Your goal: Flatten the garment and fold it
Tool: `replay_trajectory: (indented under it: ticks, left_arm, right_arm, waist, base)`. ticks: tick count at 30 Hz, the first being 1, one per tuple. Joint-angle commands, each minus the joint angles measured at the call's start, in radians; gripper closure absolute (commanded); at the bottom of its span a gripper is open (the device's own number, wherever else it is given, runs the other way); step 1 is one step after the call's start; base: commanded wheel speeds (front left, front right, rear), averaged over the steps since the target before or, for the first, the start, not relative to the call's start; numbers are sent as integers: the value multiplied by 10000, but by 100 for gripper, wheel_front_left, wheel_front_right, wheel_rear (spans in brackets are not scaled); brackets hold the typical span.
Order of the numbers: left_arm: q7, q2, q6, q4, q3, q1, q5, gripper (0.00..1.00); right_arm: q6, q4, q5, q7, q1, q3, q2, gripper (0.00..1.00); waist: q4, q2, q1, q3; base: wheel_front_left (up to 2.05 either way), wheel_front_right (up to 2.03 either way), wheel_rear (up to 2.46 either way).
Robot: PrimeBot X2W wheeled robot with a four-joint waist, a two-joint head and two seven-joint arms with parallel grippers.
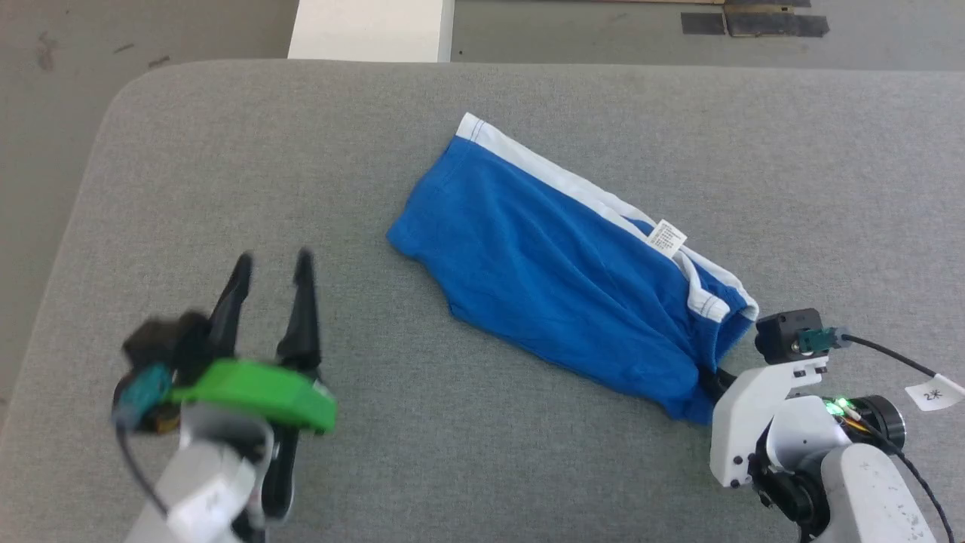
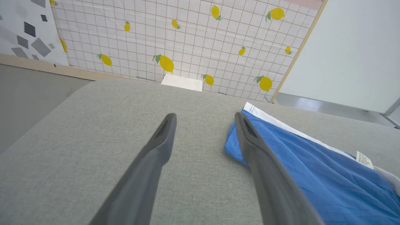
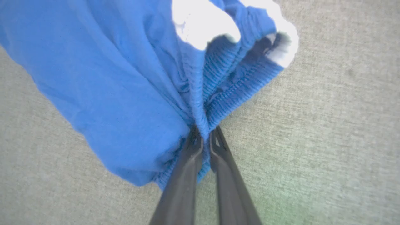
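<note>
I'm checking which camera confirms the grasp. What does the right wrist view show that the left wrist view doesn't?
Right wrist view: the right gripper shut on a bunched, ribbed edge of the garment, with fabric pinched between its fingers.
Left wrist view: the left gripper open and holding nothing, pointing over the grey table near a corner of the garment, plus the tag and a lemon-print wall.
Both: the blue garment lying on the grey table.

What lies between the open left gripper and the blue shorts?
Nothing but bare grey tabletop separates the left gripper from the shorts, as the head view shows.
</note>
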Motion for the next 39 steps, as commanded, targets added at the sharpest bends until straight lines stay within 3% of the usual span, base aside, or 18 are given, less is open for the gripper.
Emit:
replay_trajectory:
  ticks: [1,8,13,18,25,26,28,39]
  left_arm:
    - [393,-46,-175,229,-129,-648,-201,0]
    - [3344,59,-831,2676,-944,-3552,-541,0]
    - [5825,83,-854,4493,-1562,-5341,-508,0]
    - [7323,49,-1189,5477,-2023,-6439,-534,0]
    - [8304,-143,-1529,6061,-2443,-6670,-715,1]
    - [8320,-182,-1592,6104,-2475,-6650,-757,53]
    - [8309,-270,-1762,6175,-2532,-6586,-868,100]
    - [7106,-553,-2253,6370,-2180,-6448,-1560,100]
  right_arm:
    - [-13,-31,128,46,-46,0,45,100]
    - [-13,-558,330,166,-205,263,45,100]
    - [-13,-758,379,225,-331,463,45,100]
    - [-13,-874,397,241,-402,526,45,100]
    - [-13,-857,397,179,-455,490,45,100]
    - [-13,-852,385,178,-460,476,45,100]
    - [-13,-839,364,175,-473,448,45,100]
    - [-13,-736,342,195,-463,374,45,100]
  waist:
    - [9,0,1,136]
    - [-321,0,1,697]
    - [-644,0,1,1160]
    - [-850,0,1,1581]
    - [-921,0,1,1802]
    - [-912,0,1,1815]
    - [-886,0,1,1817]
    - [-692,0,1,1438]
  base:
    - [0,0,0]
    - [0,0,0]
    - [0,0,0]
    - [0,0,0]
    - [0,0,0]
    - [0,0,0]
    - [0,0,0]
    - [0,0,0]
